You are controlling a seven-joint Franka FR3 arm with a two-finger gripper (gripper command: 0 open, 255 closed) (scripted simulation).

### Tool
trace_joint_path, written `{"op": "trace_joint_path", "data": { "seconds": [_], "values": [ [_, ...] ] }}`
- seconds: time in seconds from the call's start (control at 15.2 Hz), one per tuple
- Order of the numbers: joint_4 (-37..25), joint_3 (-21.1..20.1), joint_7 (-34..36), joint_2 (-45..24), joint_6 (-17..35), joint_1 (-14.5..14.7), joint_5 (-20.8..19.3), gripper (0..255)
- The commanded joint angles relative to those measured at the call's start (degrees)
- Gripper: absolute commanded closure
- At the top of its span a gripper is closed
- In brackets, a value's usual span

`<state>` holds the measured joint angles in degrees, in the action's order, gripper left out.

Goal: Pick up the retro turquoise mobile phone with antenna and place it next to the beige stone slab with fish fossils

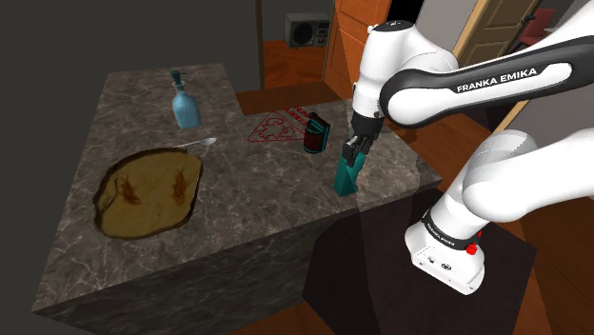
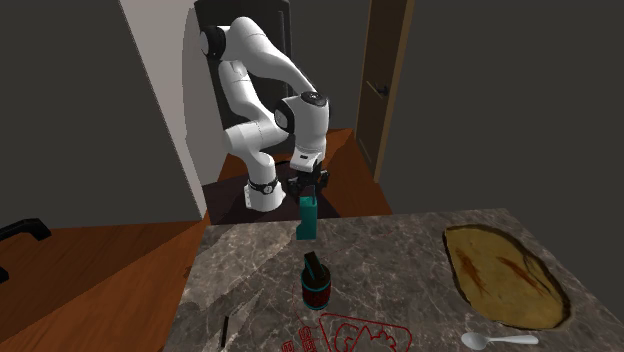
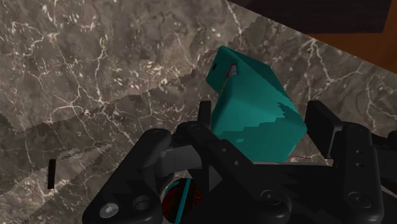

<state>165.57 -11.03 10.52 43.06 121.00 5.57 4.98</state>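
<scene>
My gripper is shut on the upper end of a turquoise phone. The phone hangs upright near the stand-side edge of the dark marble counter. I cannot tell whether its lower end touches the marble. A beige slab with brownish fish marks lies flat at the far side of the counter, well away from the phone.
A dark red-patterned cup stands close to the phone, beside a red wire trivet. A spoon and a blue spray bottle sit near the slab.
</scene>
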Motion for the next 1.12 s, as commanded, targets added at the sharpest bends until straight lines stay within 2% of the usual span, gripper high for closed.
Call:
{"op": "trace_joint_path", "data": {
  "seconds": [0.0,0.46,1.06],
  "values": [
    [0.02,0.0,0.0,-0.01,0.0,0.0,0.0,255],
    [0.03,0.0,0.0,-0.02,0.01,0.0,0.0,255],
    [-5.22,0.95,-0.39,3.47,-8.69,-0.18,-0.64,255]
  ]
}}
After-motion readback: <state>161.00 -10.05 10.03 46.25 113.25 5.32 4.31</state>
